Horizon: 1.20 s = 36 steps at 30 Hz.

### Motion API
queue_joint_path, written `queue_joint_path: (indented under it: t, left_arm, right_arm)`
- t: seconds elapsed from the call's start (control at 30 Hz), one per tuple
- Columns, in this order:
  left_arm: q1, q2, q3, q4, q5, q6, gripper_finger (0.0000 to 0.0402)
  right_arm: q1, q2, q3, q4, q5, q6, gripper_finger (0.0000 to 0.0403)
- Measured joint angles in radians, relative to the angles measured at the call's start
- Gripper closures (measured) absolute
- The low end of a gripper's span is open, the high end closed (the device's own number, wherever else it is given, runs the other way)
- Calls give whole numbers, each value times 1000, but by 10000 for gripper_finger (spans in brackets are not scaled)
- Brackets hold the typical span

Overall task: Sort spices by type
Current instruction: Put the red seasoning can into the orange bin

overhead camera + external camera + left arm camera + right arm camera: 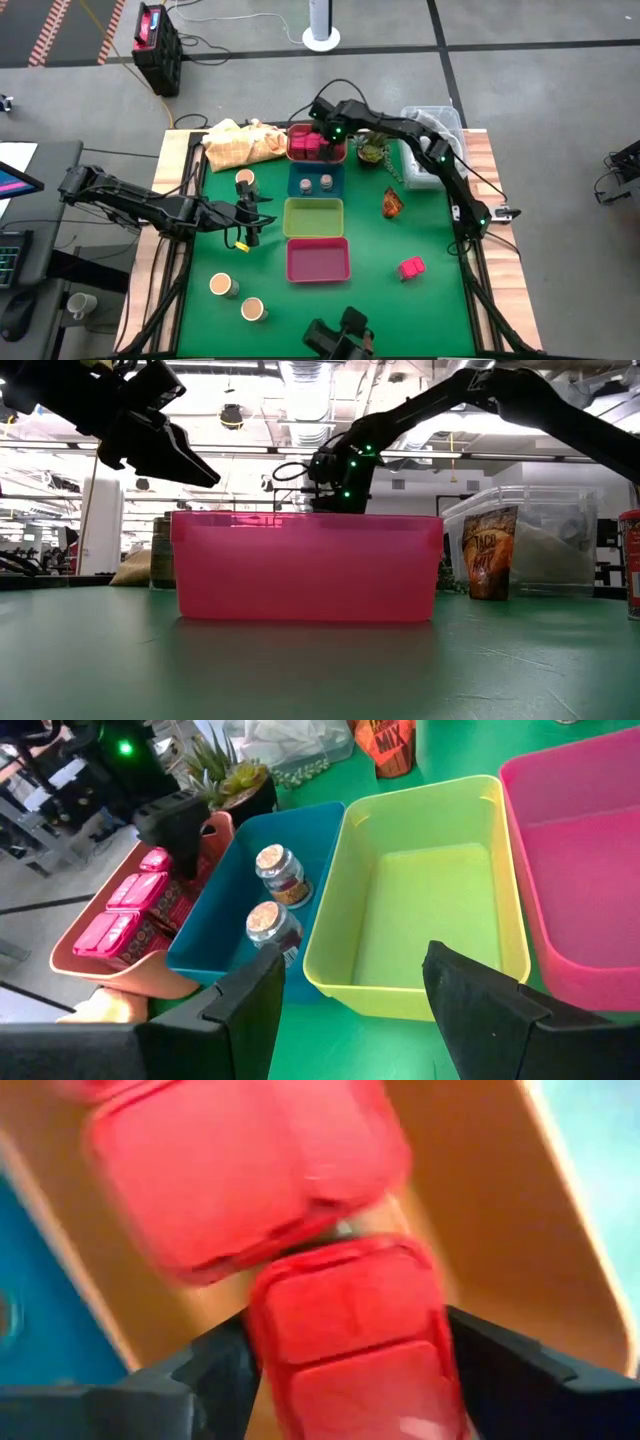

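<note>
Right gripper [322,135] hangs inside the salmon tray [340,157], jaws closing around a pink-red cube [350,1345] crowded against others. Left gripper [262,218], spread and empty, hovers beside the yellow tray [312,234]. The orange-brown packet [489,553], upright on the green worktop [420,225], reads "TACO".

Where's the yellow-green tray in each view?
High: yellow-green tray at table centre, between blue tray and pink tray.
Low: not visible; the pink tray blocks what lies behind it.
Left wrist: centre, empty.
Right wrist: not in it.
Shared landmark: the blue tray beside it.
</note>
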Motion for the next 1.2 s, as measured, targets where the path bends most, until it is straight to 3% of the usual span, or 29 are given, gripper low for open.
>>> queue_joint_path:
  t: [0.17, 0.67, 0.87, 1.2]
  left_arm:
    - [0, 0, 0, 1, 0, 0, 175]
    - [0, 0, 0, 21, 1, -28, 175]
    - [0, 0, 0, 43, 37, -30, 175]
    - [-1, 0, 0, 28, 82, -23, 175]
  right_arm:
    - [-10, 1, 0, -26, 1, 286, 123]
    - [12, 1, 0, -39, -49, 729, 156]
    - [17, 2, 0, 8, -61, 806, 153]
    - [43, -32, 0, 32, -68, 756, 109]
